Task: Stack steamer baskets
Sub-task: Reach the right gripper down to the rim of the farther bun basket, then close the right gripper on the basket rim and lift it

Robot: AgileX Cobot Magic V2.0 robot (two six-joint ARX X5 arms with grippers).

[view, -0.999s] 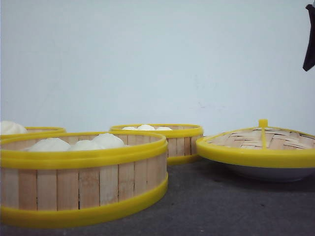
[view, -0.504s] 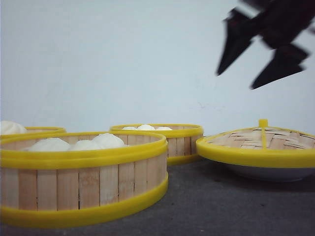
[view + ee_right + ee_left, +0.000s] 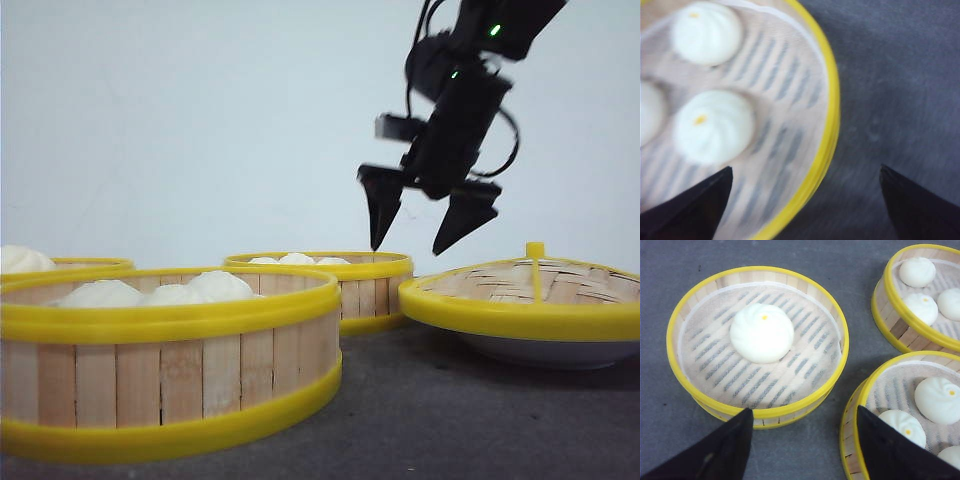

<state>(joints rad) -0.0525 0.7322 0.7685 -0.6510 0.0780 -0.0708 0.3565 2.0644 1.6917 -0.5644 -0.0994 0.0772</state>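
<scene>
Hovering with the right gripper (image 3: 408,248) above the far basket (image 3: 350,285), near the back edge of the table (image 3: 450,420), fingers wide apart and holding nothing. Probably aiming to straddle the basket wall on the side toward the lid (image 3: 530,290). Easy to go wrong from here: by lowering the inner finger too far toward the middle, pressing into a bun (image 3: 297,259) and denting it; by lowering too near the lid, knocking its yellow rim and sliding it off the plate (image 3: 550,352). Gripping so wide a basket at one side only, likely to tilt it in the lift and to roll the buns together or out. Blurred in the right wrist view, so hard to judge the centring over the rim. Hanging with the left gripper (image 3: 804,412) high over the table, fingers also apart and empty, above the gap between the left basket (image 3: 757,340) and the near basket (image 3: 910,415). Setting one basket on another off centre, likely to crush the buns below with the bottom rim. Counted: three baskets, none stacked yet, all apart on the table, the left one at the left edge, the near one at the front left; seven buns, namely one, three and three; one lid; one plate under it; two grippers.
</scene>
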